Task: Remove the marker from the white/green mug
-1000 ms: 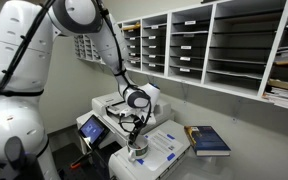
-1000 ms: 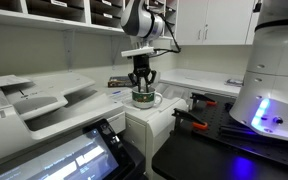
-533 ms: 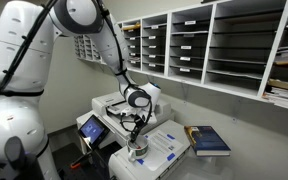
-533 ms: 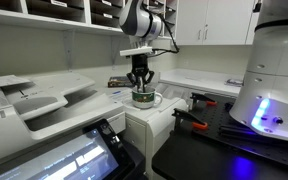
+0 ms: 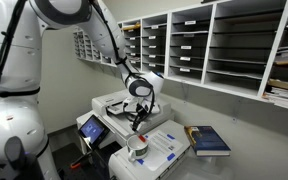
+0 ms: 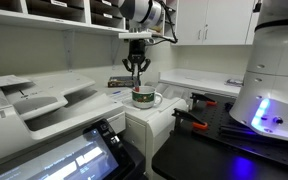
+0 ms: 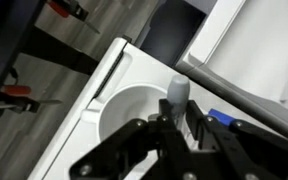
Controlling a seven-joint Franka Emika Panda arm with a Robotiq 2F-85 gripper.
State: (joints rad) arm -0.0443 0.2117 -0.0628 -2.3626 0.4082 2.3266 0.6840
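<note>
The white/green mug (image 5: 135,150) stands on a white printer top; it also shows in an exterior view (image 6: 142,97). My gripper (image 5: 137,122) hangs straight above it, clear of the rim, as an exterior view (image 6: 136,72) also shows. In the wrist view the gripper (image 7: 174,118) is shut on the marker (image 7: 177,92), a thin stick whose pale grey end sticks out between the fingers. The mug's pale round rim (image 7: 124,110) lies below the fingers. The marker's colour is red.
A blue book (image 5: 209,140) lies beside the mug's stand. A big white printer (image 6: 34,100) and a touch screen (image 5: 91,127) stand close by. Wall shelves (image 5: 214,50) hold papers. Red-handled clamps (image 6: 189,120) lie on the dark bench.
My gripper has risen from down at the mug to just above it, taking the thin stick up with it. The mug has stayed in place.
</note>
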